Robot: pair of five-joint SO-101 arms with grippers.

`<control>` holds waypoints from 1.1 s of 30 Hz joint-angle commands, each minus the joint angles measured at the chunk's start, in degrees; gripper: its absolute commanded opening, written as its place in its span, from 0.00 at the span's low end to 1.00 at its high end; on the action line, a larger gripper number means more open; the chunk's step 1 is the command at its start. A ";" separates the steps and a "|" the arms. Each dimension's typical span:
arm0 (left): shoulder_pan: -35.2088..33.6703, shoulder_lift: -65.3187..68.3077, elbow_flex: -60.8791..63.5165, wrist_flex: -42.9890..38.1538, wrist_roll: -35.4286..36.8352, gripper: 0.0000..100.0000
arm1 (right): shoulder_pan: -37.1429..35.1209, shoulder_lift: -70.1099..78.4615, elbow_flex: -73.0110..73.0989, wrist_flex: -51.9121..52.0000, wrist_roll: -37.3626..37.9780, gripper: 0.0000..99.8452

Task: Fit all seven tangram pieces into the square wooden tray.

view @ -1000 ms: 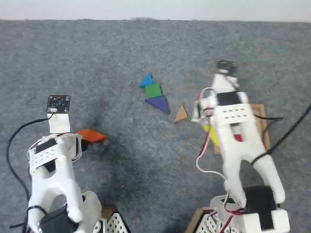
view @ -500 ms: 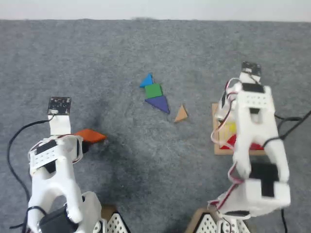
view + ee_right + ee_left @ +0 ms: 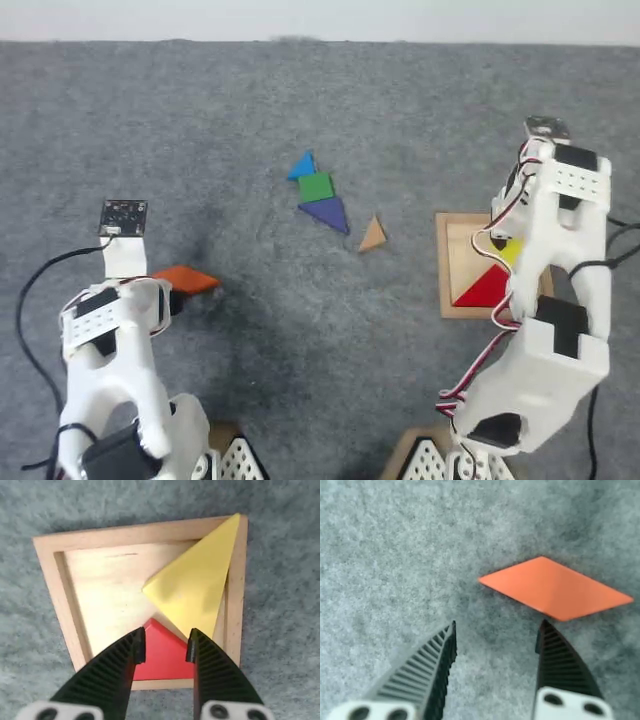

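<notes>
**Two Pieces In, One Sitting Crooked**

The right pincer hangs parted and empty over the square wooden tray, where a yellow triangle and a red triangle lie. The yellow piece's sharp corner appears to ride on the tray's rim rather than inside it. Left so, it would likely stop its neighbours from seating flat.

On the grey-felted desk, the left pincer stands open and empty just beside the orange parallelogram. This thin slab may slide across the felt if a jaw nudges it instead of straddling it.

Well apart from the tray, a blue triangle, green square and purple triangle lie in a close row, with a tan triangle near them. All are flat, plainly coloured pieces.
</notes>
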 commanded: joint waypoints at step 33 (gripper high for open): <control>0.18 -0.09 -0.48 -1.32 -0.26 0.25 | -3.47 -3.65 11.69 -16.66 16.53 0.13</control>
